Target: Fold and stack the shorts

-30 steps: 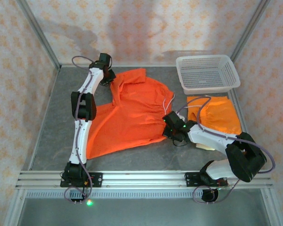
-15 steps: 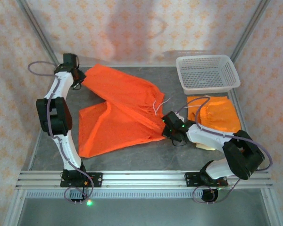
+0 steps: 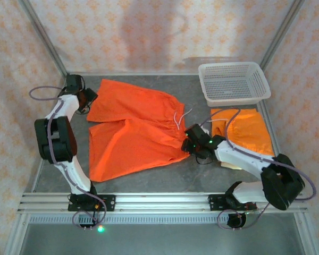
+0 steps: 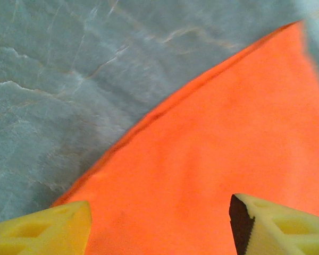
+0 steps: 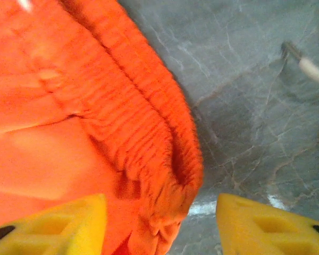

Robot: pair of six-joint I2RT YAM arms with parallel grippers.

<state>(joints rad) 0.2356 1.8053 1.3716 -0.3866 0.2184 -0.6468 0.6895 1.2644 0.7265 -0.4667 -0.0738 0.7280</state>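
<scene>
Across the middle of the table [image 3: 165, 178] the spread orange shorts [image 3: 133, 130] lie opened out flat, waistband to the right with a white drawstring trailing loose, legs pointing left. Up at the far-left corner of that cloth I've got the left gripper [image 3: 86, 99]. On the left wrist view its jaws stand wide apart, yellow fingers [image 4: 42, 231] at either side of the picture, smooth orange fabric and its hem lying on the grey table beneath them, nothing pinched. Over at the near-right end of the waistband sits the right gripper [image 3: 194, 146]. The right wrist view shows those jaws well apart too, the gathered elastic corner lying loose between the fingertips [image 5: 53, 226], not squeezed, bare table just beside it. Right of that arm, the folded orange shorts [image 3: 247, 130] rest as a neat rectangle just in front of the white mesh basket [image 3: 234, 82], and a sliver of pale beige cloth [image 3: 231, 166] peeks out under their near edge, partly hidden by the right arm
</scene>
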